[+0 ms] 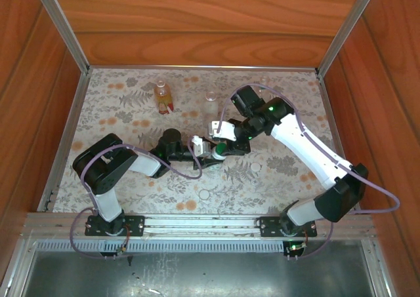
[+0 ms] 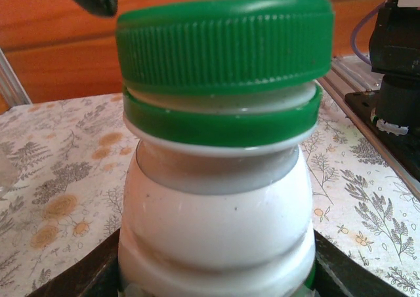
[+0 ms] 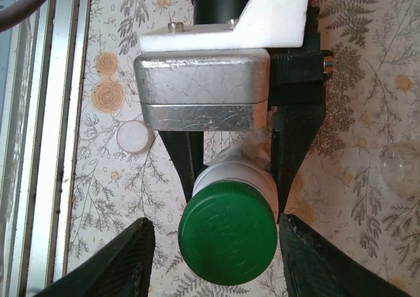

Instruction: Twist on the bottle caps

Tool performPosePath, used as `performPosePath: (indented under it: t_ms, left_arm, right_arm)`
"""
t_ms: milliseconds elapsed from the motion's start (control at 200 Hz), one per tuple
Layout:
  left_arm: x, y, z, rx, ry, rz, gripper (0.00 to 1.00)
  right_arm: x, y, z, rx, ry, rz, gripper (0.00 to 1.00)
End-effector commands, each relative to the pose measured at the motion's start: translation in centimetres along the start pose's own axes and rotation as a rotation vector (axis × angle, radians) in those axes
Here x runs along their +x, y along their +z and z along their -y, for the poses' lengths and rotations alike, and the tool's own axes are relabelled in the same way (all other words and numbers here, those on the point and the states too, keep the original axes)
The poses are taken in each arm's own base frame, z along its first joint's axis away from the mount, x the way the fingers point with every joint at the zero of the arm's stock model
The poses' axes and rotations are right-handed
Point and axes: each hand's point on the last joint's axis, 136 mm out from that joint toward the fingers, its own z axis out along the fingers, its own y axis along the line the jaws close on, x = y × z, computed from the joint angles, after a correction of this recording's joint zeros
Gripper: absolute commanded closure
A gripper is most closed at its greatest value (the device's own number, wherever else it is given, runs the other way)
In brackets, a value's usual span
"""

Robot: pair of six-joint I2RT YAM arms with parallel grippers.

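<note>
Green cap [image 3: 226, 235] sits on the white bottle [image 2: 216, 225] with pale thread showing beneath, so it is not yet home; the left gripper [image 3: 237, 179] clamps the bottle near the middle of the table [image 1: 125, 113]. The right gripper [image 3: 215, 223] straddles the cap, spread and not touching: close squarely on the ribs, press lightly, and turn without tilting.

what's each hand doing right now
left hand: closed on the white bottle
right hand: open, straddling the green cap, not gripping it
</note>
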Motion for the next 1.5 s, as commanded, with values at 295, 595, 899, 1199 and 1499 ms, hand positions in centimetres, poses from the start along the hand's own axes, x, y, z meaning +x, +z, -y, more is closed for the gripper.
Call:
performPosePath:
  t_ms: [295,595,899,1199,1499]
  left_arm:
    - [2.8,-0.4,2.1,0.060,-0.080,-0.072,0.51]
    - [2.7,-0.4,2.0,0.056,-0.081,-0.070,0.51]
    - [2.0,-0.3,-0.1,-0.051,-0.077,-0.076,0.51]
    - [0.6,-0.3,-4.7,-0.283,-0.064,-0.082,0.51]
    - [0.9,0.3,-4.0,-0.237,-0.087,-0.078,0.51]
  right_arm:
    - [0.4,0.6,0.2,-0.028,-0.029,-0.051,0.54]
    - [0.3,1.0,0.4,-0.039,-0.013,-0.048,0.58]
    - [0.2,1.1,1.1,0.015,0.169,-0.036,0.80]
    - [2.5,1.3,3.8,0.349,1.009,-0.077,1.00]
    - [1.6,0.6,1.9,0.335,1.117,-0.097,0.68]
